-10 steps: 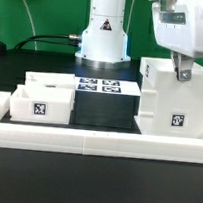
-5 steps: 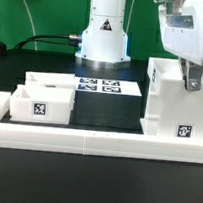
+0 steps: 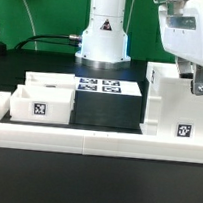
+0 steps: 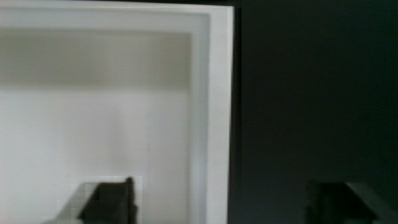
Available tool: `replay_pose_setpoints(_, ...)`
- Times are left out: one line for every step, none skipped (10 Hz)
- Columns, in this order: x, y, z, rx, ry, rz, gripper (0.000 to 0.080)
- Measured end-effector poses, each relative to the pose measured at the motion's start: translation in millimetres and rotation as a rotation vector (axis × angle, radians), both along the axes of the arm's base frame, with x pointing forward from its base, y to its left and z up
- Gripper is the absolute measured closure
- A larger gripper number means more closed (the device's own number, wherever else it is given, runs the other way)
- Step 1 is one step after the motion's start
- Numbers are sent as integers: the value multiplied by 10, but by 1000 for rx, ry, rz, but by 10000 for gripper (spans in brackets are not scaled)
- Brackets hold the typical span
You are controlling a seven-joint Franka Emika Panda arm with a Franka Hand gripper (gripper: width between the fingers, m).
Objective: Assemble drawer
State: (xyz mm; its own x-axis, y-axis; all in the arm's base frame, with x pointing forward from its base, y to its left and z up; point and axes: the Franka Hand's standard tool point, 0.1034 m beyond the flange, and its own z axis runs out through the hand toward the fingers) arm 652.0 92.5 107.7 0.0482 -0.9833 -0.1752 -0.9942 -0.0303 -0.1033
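Black table (image 3: 82,183): you see the housing (image 3: 179,115) at the exterior view's right and two trays (image 3: 39,104) at its left. The gripper (image 4: 226,203) is spread, its fingers straddling the housing's wall without touching it.

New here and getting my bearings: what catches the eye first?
The big white housing stands at the exterior view's right, with the hand open astride its wall. Two small trays sit at that view's left, behind the low border wall.
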Motion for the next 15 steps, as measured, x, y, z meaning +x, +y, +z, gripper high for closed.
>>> replay_pose_setpoints(-1,5,0,0,0,3,234)
replay_pose_setpoints(-1,9,0,-1,-1,7,166)
replay_pose_setpoints(-2,13,0,-1,-2,10,153)
replay_pose_setpoints(-2,17,0,-1,-3,17,153)
replay_pose_setpoints(-5,12,13,-4,-9,47,150)
replay_pose_setpoints(-69,-32,79,4,-38,179,150)
replay_pose_setpoints(-182,-77,166,10,-54,240,150)
replay_pose_setpoints(-277,-109,251,8,-69,312,150)
replay_pose_setpoints(-344,-151,317,0,-87,391,150)
replay_pose_setpoints(-350,-149,304,-1,-86,395,150)
replay_pose_setpoints(-351,-145,289,-5,-92,436,150)
replay_pose_setpoints(-363,-152,275,-21,-105,570,150)
replay_pose_setpoints(-394,-174,249,-38,-99,747,150)
replay_pose_setpoints(-407,-215,256,-52,-114,891,150)
replay_pose_setpoints(-451,-262,259,-55,-117,1041,150)
